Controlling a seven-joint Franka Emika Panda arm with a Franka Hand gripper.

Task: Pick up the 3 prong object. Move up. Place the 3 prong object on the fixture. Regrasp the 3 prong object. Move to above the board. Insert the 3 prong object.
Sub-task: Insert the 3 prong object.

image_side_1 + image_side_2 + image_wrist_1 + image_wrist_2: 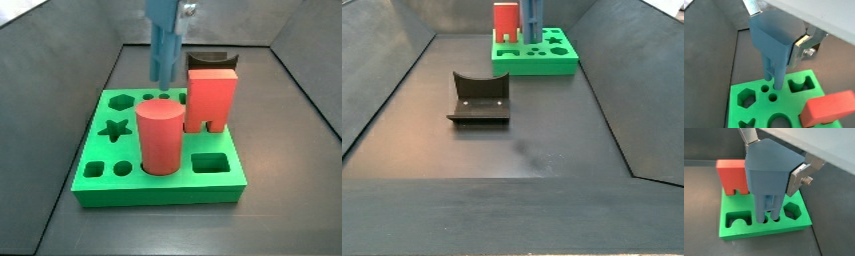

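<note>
- Gripper (769, 153) clamped on blue-grey plastic 3 prong object (769, 175), prongs hanging straight down so they meet the holes.
- Bright-green flat board (794, 223) directly below gripper; prong tips at small round holes (769, 93), insertion prob. starting.

We note the pincer (774, 162) in both wrist views as a pair of flat silver metal plates with a brushed, reflective finish. One finger (751, 8) is a narrow bright strip. The opposite finger (808, 169) is a broader plate, bent at an angle, with a dark pad edged in a thin yellowish line on its inner face. We observe a hex-type screw or nut on that plate. Above the fingers sits a pale grey-white housing with a flat underside.
</note>
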